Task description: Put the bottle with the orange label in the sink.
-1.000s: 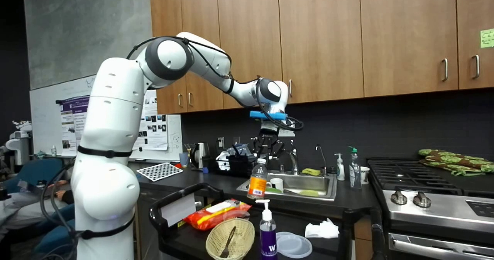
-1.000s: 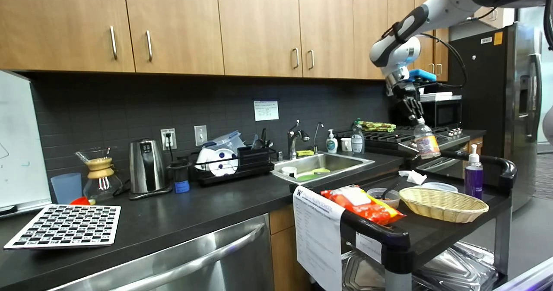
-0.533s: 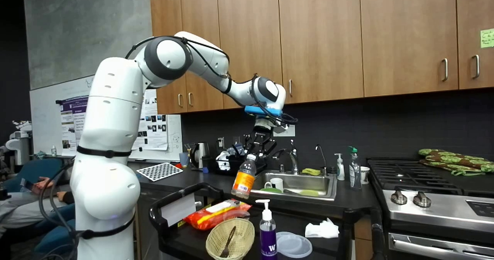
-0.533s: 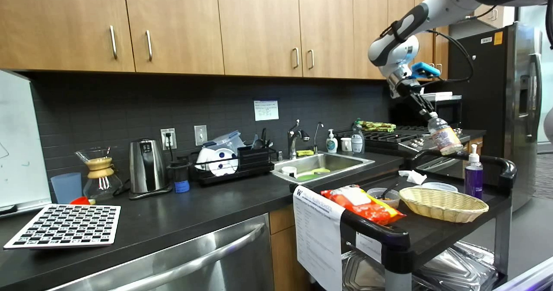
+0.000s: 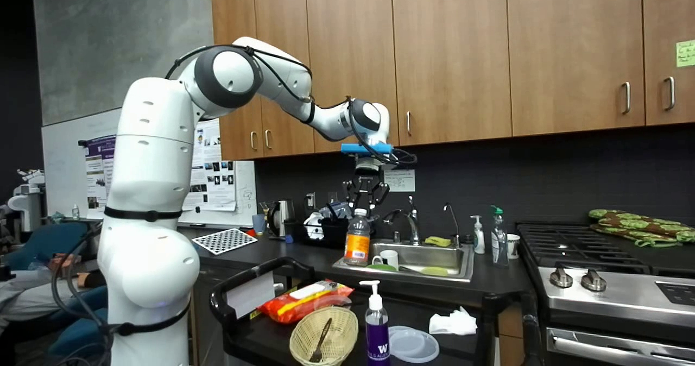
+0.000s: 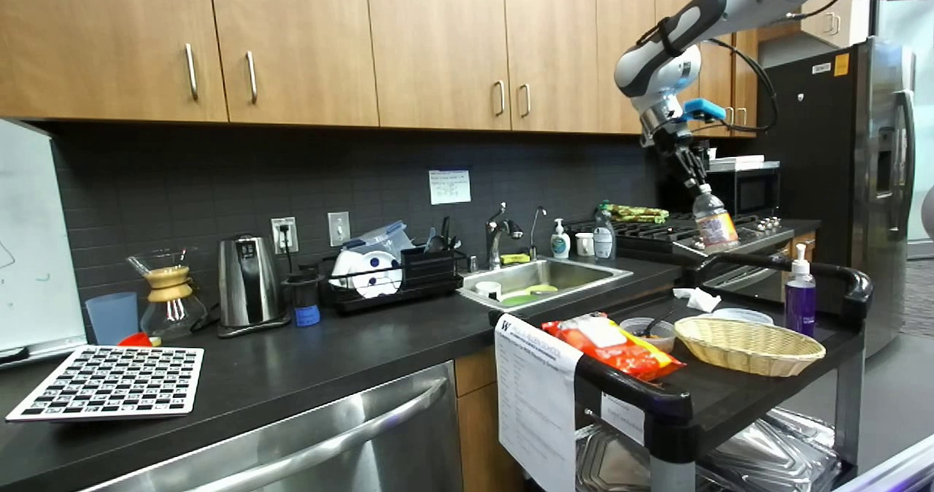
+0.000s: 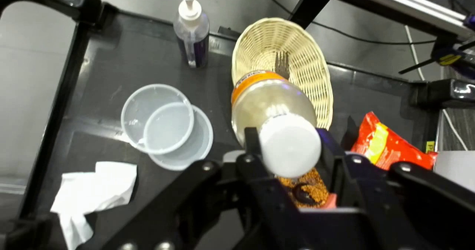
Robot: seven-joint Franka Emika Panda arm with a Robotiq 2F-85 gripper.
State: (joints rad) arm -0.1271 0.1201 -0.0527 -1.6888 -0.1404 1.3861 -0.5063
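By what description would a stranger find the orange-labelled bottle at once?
Find the white robot arm and follow it down to the gripper. The bottle hangs there by its white cap; unlike the purple pump bottle on the cart, it has an orange label.

In the wrist view, a wicker basket (image 7: 320, 81) holds a fork (image 7: 282, 63) at upper centre. Crumpled white paper (image 7: 98, 188) lies lower left, a red bag (image 7: 395, 148) at right.
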